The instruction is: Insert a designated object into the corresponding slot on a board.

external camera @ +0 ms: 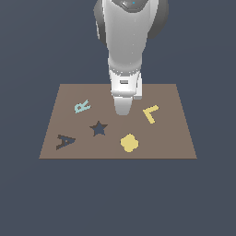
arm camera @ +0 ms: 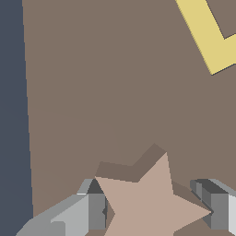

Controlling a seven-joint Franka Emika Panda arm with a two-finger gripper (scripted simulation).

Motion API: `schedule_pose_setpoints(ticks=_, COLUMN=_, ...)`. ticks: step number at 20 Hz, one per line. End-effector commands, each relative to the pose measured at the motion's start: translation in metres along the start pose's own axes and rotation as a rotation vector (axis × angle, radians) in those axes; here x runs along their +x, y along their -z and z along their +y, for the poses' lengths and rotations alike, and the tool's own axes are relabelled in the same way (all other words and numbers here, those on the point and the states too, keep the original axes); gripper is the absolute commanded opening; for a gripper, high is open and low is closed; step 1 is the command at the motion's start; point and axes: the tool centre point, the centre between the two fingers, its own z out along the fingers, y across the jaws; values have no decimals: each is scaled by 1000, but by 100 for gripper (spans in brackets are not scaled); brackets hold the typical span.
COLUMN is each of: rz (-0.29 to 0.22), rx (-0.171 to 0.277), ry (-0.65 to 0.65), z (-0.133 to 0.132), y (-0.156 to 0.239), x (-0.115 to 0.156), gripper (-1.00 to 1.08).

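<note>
1. Taking the dark star-shaped slot (external camera: 98, 128) near the middle of the board (external camera: 170, 138) as landmark: in the exterior view, the yellow rounded blob (external camera: 129, 143) lies nearest the camera, just beside the slot toward the exterior view's right, and the dark letter A (external camera: 65, 141) lies near the board's front edge toward the exterior view's left.
2. Farther back than the slot, the pale blue letter R (external camera: 82, 107) lies toward the exterior view's left and the yellow letter L (external camera: 151, 113) toward the exterior view's right. R, A and L are the only readable characters.
3. The gripper (arm camera: 159, 213) hangs over the board behind the slot. In the wrist view its two grey fingers (arm camera: 94, 209) sit at either side of a tan star piece (arm camera: 152, 203), closed against its points, with the star's thick side showing darker along its edges.
4. The white arm (external camera: 124, 50) hides the star piece and fingertips in the exterior view; its top is cut off by the frame.
5. The wrist view crops the L and the star's lower points.
</note>
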Motion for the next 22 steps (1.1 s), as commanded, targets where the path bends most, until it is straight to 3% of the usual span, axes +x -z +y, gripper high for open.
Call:
schedule_pose_setpoints(ticks=1, rz=0, rx=-1, ry=27, z=3, y=0, x=-5, gripper=-100)
schedule_pose_setpoints(ticks=11, rz=0, rx=-2, ry=216, z=29, y=2, x=-32, gripper=-100)
schedule_pose_setpoints(ticks=22, rz=0, rx=-3, ry=520, z=80, y=5, x=-64, gripper=-100)
